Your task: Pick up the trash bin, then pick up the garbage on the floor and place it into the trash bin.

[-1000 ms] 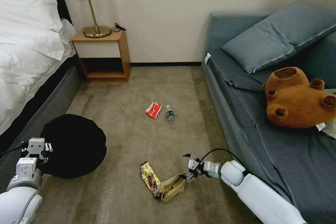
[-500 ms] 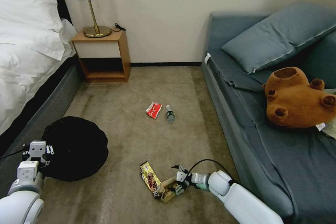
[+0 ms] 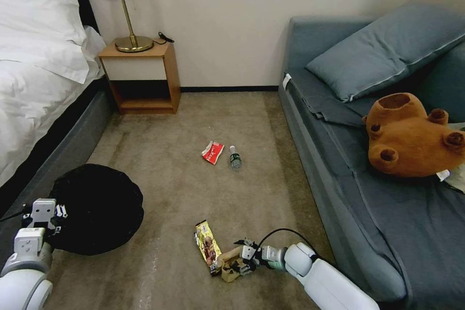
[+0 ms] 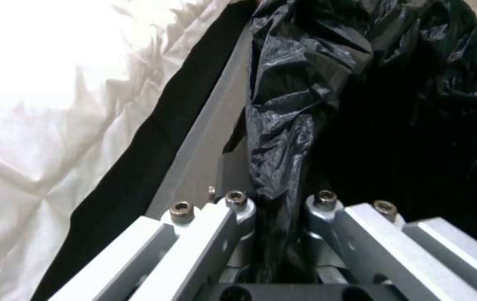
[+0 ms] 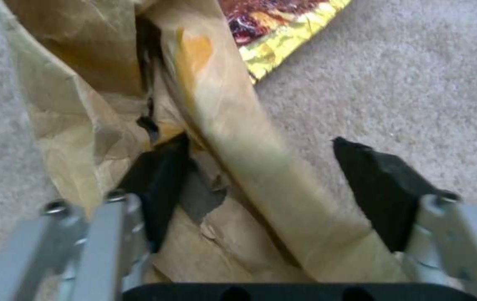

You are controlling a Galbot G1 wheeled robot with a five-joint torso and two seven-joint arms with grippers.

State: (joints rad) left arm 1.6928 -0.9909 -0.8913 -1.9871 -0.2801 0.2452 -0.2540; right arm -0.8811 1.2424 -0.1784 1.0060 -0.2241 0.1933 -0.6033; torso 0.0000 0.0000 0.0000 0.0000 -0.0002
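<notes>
The trash bin (image 3: 97, 208), draped in a crinkly black bag (image 4: 288, 104), hangs at the lower left beside the bed. My left gripper (image 3: 46, 213) is shut on its bagged rim (image 4: 280, 205). On the carpet near me lies the garbage: a crumpled brown paper bag (image 3: 227, 265) touching a gold-brown snack wrapper (image 3: 207, 244). My right gripper (image 3: 240, 257) is down at the carpet and open, its fingers astride a fold of the paper bag (image 5: 233, 138), with the wrapper (image 5: 283, 25) just beyond. Farther off lie a red-and-white packet (image 3: 213, 151) and a small clear bottle (image 3: 235, 157).
A white bed (image 3: 34, 82) runs along the left, with a wooden nightstand (image 3: 143, 75) and lamp at the back. A blue-grey sofa (image 3: 339, 164) with a brown plush bear (image 3: 411, 135) lines the right. Open carpet lies between them.
My right gripper has dropped and come closer to me, from beside the paper bag to astride it. The left gripper and the bin have shifted slightly left.
</notes>
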